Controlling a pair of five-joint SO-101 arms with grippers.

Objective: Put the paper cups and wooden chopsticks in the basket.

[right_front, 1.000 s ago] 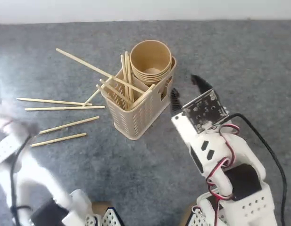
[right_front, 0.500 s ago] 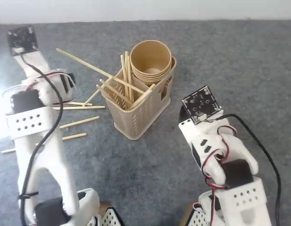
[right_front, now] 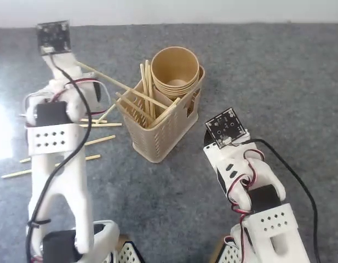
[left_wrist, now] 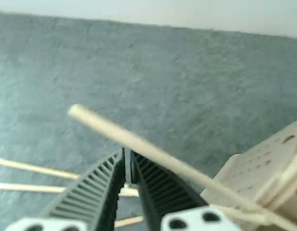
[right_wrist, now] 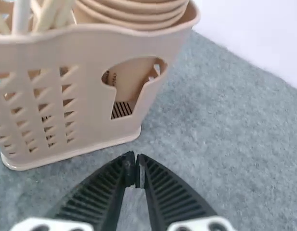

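**Chopstick collection, cups already stowed**

Cups (right_front: 175,68) sit stacked in the basket (right_front: 158,137) next to a bundle (right_front: 147,87) of chopsticks. One long chopstick (right_front: 106,76) leans out over the rim. Several loose sticks (right_front: 100,125) lie on the worktop (right_front: 278,71) around the left arm (right_front: 53,126). The left hand (left_wrist: 128,161) has its fingers pressed together and holds nothing, and the leaning chopstick crosses just past its tips. The right hand (right_wrist: 135,168), likewise closed and empty, sits low near the basket's foot without touching it. The step in hand appears to be getting the leaning chopstick properly into the basket. For that, the left hand stays shut and moves on toward the basket against that chopstick.
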